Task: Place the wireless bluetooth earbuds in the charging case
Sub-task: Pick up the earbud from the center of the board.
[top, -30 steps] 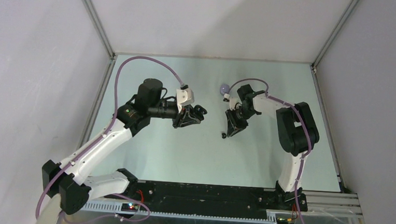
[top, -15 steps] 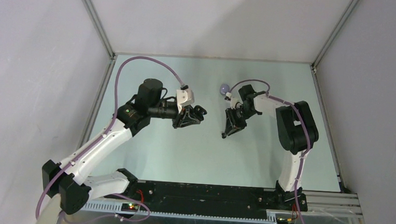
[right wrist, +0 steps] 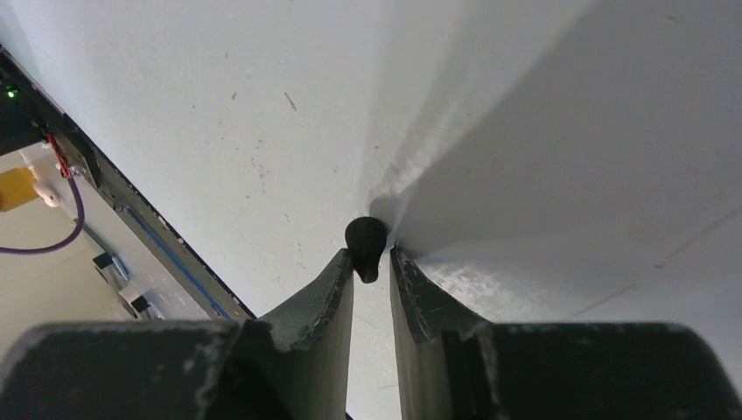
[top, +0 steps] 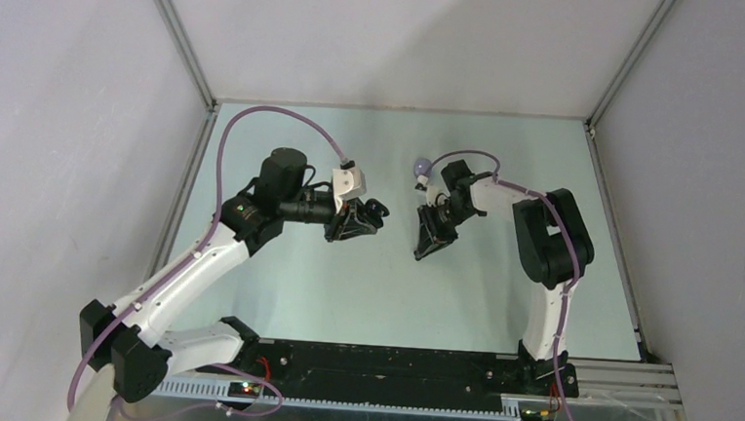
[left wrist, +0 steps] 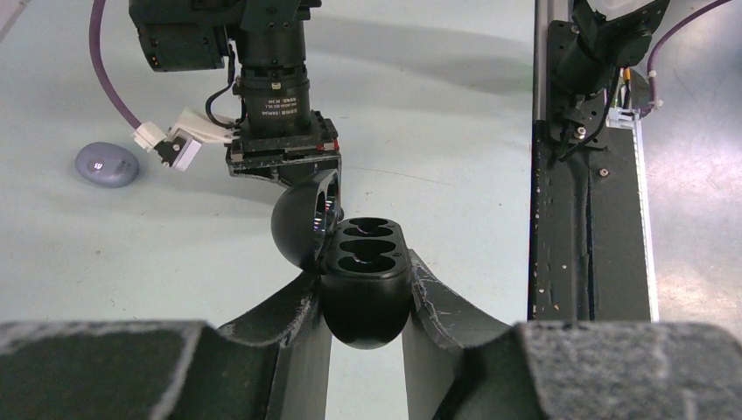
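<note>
My left gripper (top: 373,212) is shut on a black charging case (left wrist: 366,289) and holds it above the table. Its lid (left wrist: 302,223) is open and both sockets look empty. In the top view the case (top: 377,209) sits at the fingertips. My right gripper (right wrist: 371,258) points down at the table, its fingertips part open around a black earbud (right wrist: 365,236) that rests on the surface. In the top view the right gripper (top: 422,252) hides the bud. No purple earbuds or second black earbud are in view.
A closed purple-grey oval case (top: 420,166) lies on the table behind the right wrist; it also shows in the left wrist view (left wrist: 107,164). The black base rail (left wrist: 586,219) runs along the near edge.
The right gripper has moved slightly left and down over the black earbud that lay beside its tips, but has not yet closed on it. The left arm has not moved.
</note>
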`<state>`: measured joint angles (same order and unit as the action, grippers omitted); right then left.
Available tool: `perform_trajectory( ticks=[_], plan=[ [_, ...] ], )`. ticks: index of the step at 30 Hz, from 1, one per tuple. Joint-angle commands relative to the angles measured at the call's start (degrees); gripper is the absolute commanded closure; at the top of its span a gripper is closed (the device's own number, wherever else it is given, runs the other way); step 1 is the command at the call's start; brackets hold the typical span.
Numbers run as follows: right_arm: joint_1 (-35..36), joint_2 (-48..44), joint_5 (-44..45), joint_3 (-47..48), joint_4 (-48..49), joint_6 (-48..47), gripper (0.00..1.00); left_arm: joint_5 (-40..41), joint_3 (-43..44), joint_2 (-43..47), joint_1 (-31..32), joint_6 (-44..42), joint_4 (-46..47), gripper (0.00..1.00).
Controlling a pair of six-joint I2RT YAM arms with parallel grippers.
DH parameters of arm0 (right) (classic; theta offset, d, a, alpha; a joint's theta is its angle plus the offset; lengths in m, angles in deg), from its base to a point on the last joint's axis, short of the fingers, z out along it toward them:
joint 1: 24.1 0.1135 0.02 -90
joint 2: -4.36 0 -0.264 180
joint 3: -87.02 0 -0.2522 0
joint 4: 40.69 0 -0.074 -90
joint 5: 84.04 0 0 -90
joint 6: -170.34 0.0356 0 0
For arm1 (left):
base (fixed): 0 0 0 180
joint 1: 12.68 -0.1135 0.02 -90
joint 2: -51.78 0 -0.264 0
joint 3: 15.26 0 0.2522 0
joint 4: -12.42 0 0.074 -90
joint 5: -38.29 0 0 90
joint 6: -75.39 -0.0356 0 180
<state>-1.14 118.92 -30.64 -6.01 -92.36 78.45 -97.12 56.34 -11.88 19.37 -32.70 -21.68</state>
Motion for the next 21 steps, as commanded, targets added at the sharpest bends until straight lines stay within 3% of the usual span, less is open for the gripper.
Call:
perform_trajectory(
  ticks=[1, 9, 15, 21],
  plan=[
    [1.0, 2.29, 3.0, 0.79, 0.77, -0.4, 0.77, -1.52, 1.94, -0.05, -0.17, -1.18, 0.42, 0.95],
    [-0.6, -0.99, -1.12, 0.81, 0.86, -1.19, 0.95, -1.69, 1.83, 0.06, -0.1, -1.29, 0.3, 0.95],
    [-0.24, -6.47, -3.59, 1.3, -0.88, -3.74, 0.87, -1.74, 1.5, 0.47, -0.23, -1.21, 0.66, 0.95],
    [0.55, -5.92, -1.39, 1.31, -0.58, -4.12, 0.89, -2.05, 1.4, 0.89, -0.15, -0.71, 0.97, 0.95]
  ],
)
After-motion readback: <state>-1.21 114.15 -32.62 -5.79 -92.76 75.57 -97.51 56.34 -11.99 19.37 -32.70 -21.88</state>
